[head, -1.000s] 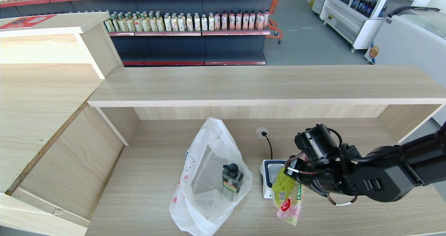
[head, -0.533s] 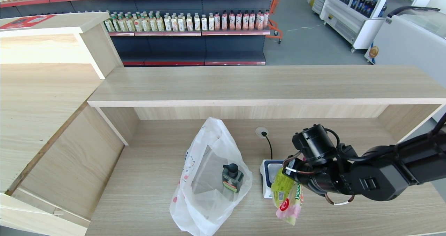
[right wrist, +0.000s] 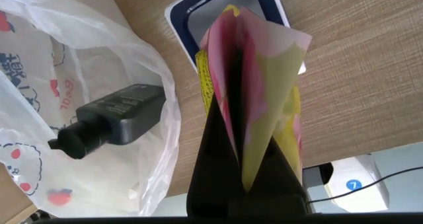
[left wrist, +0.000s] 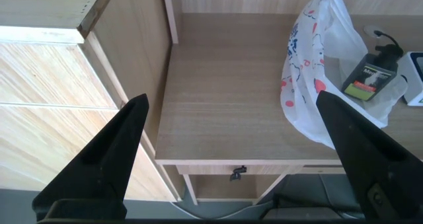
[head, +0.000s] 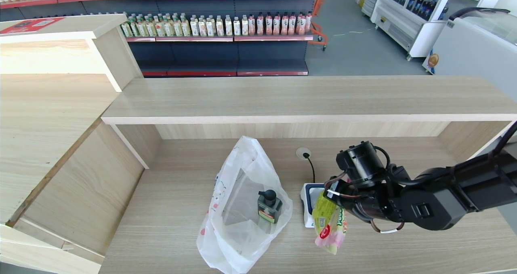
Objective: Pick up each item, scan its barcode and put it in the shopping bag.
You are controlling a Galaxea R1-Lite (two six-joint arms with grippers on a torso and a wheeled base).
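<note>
My right gripper (head: 337,203) is shut on a green, yellow and pink snack packet (head: 329,225), which hangs just above the counter over the front of the white and blue barcode scanner (head: 309,197). In the right wrist view the packet (right wrist: 254,85) stands pinched between the dark fingers (right wrist: 215,151), with the scanner (right wrist: 218,12) behind it. The clear shopping bag (head: 238,209) lies open to the left of the scanner, a black pump bottle (head: 270,206) inside it. My left gripper (left wrist: 231,164) hangs open, holding nothing, high over the counter's left front corner, well left of the bag (left wrist: 317,72).
A raised wooden ledge (head: 307,98) runs along the back of the counter, and a side wall (head: 80,197) closes its left end. The scanner's black cable (head: 312,167) leads to a round port in the counter. Bare counter (head: 169,209) lies left of the bag.
My right arm has shifted slightly left with the packet, bringing it closer to the bag. The bag and bottle have not moved.
</note>
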